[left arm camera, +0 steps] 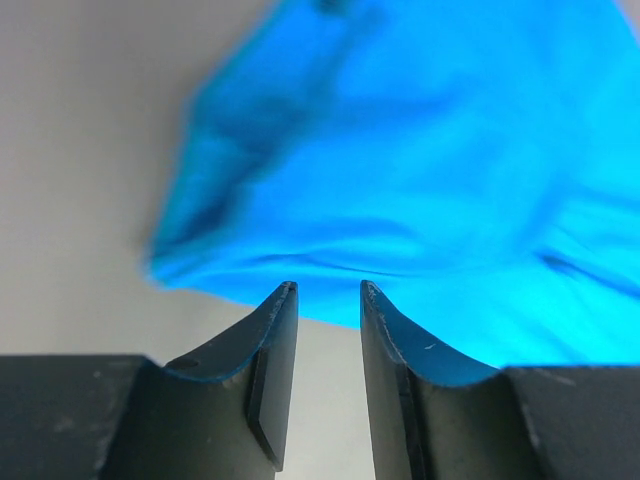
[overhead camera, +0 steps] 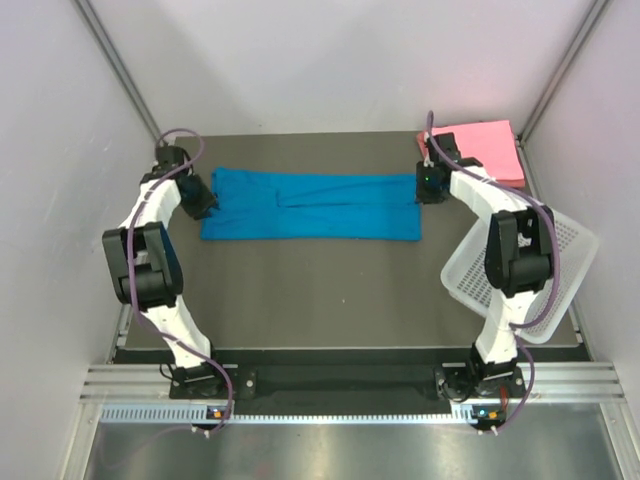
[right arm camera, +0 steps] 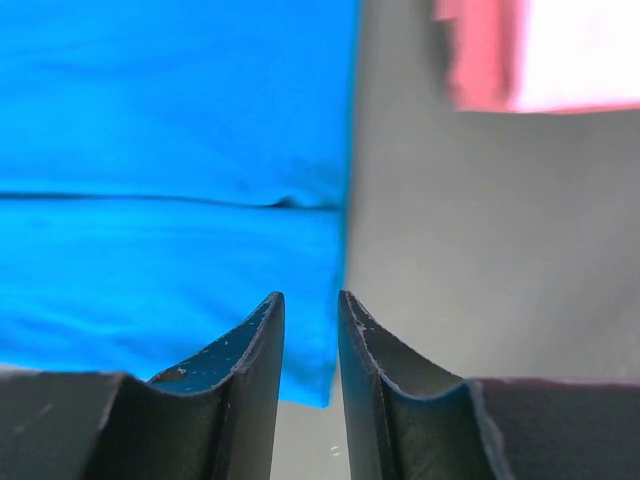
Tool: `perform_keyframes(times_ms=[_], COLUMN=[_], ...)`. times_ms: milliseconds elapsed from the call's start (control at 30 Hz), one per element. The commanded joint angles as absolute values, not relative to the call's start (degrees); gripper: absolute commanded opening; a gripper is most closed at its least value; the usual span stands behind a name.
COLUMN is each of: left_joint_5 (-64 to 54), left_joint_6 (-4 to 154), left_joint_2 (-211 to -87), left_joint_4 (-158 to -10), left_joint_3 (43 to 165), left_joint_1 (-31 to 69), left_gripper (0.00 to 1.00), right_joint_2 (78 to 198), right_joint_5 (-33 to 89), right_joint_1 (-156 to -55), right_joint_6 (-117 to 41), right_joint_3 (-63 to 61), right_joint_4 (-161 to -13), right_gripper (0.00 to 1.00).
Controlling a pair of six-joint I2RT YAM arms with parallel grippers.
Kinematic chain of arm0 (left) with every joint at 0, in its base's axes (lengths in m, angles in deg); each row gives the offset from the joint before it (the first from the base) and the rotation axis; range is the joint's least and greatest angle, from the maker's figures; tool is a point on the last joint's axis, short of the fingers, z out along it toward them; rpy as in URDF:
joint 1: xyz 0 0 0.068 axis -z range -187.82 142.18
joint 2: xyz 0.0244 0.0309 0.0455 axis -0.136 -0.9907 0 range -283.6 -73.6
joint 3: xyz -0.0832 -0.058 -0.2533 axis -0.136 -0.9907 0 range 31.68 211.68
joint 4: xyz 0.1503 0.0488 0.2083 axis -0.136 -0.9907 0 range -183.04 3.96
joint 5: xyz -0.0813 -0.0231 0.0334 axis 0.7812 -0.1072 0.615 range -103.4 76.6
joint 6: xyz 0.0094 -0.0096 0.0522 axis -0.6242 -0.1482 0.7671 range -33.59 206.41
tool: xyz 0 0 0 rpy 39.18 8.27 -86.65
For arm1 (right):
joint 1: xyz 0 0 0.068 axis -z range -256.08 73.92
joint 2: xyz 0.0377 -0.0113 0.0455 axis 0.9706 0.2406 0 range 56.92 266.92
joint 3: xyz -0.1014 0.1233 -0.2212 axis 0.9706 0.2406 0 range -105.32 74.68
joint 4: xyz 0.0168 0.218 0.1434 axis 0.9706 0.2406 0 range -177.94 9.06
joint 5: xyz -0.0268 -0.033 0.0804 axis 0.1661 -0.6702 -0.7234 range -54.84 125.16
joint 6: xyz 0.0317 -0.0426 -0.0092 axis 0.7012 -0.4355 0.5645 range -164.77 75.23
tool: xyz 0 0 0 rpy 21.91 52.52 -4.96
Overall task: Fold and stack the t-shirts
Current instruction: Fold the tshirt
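The blue t-shirt (overhead camera: pixel 310 204) lies flat across the far half of the table (overhead camera: pixel 320 300). It is folded lengthwise into a long band, with one flap edge running along its middle. The left gripper (overhead camera: pixel 205 200) sits at the band's left end and the right gripper (overhead camera: pixel 430 185) at its right end, one arm per end so that the cloth lies stretched and even. In the left wrist view the jaws stand a narrow gap apart with nothing between them, and the cloth lies just beyond the tips. The right wrist view shows the same: a narrow gap, empty, with the shirt's right edge just ahead. The pink t-shirts (overhead camera: pixel 487 148) are stacked as flat rectangles in the far right corner, apart from the blue one. The white basket (overhead camera: pixel 570 250) sits tilted at the table's right edge. Judgement: the lengthwise fold is complete, and a crosswise fold and transfer to the pink stack remain.
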State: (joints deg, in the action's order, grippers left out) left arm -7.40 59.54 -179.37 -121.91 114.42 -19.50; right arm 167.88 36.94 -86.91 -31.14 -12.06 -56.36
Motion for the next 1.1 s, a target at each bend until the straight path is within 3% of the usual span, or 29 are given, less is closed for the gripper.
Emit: perform_keyframes(times_ms=[0,433,833,1067], left_joint_5=[3.3,-5.9,-11.2,-16.0], left_joint_6=[59.3,58.1,61.4,62.6], left_joint_2=[-181.2,-196.9,-199.9,-194.4], left_joint_4=[-115.4,-118.0,-124.5,-128.3], left_joint_3=[115.4,123.9,135.6,136.0], left_joint_1=[-18.0,-17.8,-17.9,-17.8], left_gripper=[0.37,0.37,0.39,0.40], right_joint_2=[165.5,165.8,158.8,156.2], right_joint_5=[33.4,40.0,42.6,43.9], right_joint_1=[-89.4,-93.7,-96.2,-98.4], right_joint_6=[-32.3,-31.9,-28.9,-26.4], right_joint_3=[-11.2,0.5,9.3,9.0], right_joint_4=[-55.8,-60.6,-62.2,-59.1], right_gripper=[0.28,0.23,0.21,0.22])
